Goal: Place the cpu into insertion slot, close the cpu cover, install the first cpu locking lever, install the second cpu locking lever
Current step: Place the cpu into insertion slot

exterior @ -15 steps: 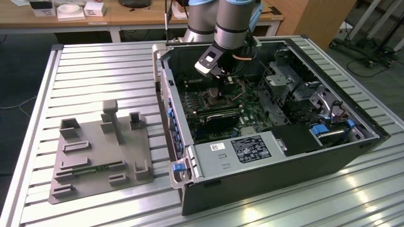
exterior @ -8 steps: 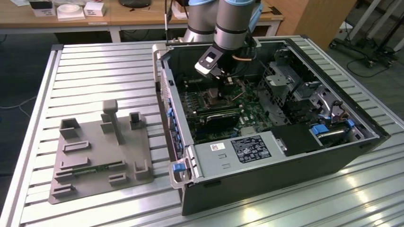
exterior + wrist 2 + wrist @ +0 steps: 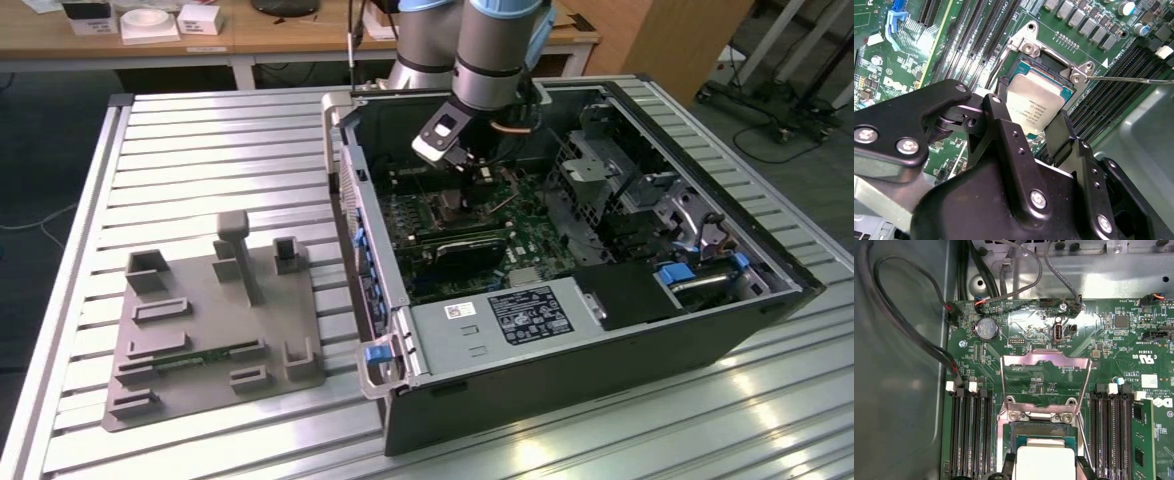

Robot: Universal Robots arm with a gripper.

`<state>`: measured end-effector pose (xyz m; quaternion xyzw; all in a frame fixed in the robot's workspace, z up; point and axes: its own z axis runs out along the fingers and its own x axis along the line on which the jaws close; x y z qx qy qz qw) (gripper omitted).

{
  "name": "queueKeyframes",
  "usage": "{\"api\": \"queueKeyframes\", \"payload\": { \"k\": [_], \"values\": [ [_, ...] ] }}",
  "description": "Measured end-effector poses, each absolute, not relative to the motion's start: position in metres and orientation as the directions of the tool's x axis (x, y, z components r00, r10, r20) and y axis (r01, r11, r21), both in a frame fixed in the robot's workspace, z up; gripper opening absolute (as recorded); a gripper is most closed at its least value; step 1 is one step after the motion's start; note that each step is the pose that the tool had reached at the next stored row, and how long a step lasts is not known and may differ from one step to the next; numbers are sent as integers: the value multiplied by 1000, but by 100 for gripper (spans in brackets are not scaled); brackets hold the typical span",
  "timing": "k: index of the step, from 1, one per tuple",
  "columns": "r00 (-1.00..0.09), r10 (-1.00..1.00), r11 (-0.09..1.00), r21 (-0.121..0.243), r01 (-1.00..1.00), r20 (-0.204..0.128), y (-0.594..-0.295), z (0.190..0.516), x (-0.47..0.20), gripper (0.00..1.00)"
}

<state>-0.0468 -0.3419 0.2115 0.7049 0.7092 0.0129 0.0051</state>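
In the exterior view, we see the gripper at upper centre, low inside the computer case. In the second wrist view, its fingers clamp the cpu, which is tilted over the socket. In the first wrist view, the cpu cover stands open.

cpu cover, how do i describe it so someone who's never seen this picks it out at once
Inside the open computer case, look at the green motherboard, between the two banks of black memory slots. The cpu cover is the thin silver frame swung open beside the socket; unlike the solid grey cpu next to it, green board shows through its centre.
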Motion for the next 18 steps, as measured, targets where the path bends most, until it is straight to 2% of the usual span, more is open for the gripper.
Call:
{"api": "queueKeyframes", "payload": {
  "k": [18],
  "values": [
    [-6, 1000, 6, 23, 1000, 11, -341, 197, -46, 54]
  ]
}}
